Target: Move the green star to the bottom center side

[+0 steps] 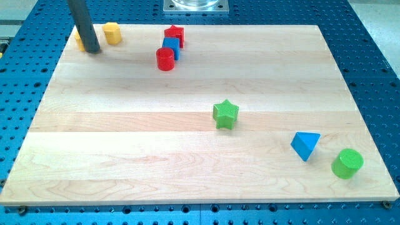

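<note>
The green star lies on the wooden board, a little right of the middle. My tip is at the view's top left, far from the star, beside a yellow block and partly covering a second yellow block behind the rod.
A red star, a blue cube and a red cylinder cluster at the top centre-left. A blue triangular block and a green cylinder sit at the bottom right. A metal base stands past the top edge.
</note>
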Robot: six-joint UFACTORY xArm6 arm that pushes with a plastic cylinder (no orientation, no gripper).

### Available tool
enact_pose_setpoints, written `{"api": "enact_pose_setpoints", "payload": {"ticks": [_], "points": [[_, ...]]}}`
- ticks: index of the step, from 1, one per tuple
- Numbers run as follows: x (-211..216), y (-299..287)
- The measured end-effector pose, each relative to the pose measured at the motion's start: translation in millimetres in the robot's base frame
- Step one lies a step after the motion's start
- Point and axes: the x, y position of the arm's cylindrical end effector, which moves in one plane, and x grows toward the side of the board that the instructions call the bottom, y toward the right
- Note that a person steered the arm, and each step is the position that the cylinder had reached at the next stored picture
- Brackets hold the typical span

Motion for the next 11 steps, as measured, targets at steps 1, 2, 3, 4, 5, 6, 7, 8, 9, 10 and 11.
{"api": "enact_pose_setpoints", "payload": {"ticks": [1,2,3,4,5,6,7,8,9,10,11], "points": [[4,0],[17,11],[28,27],[31,31],[31,31],[31,31],[41,31],[41,31],[41,31],[46,33],[46,39]]}}
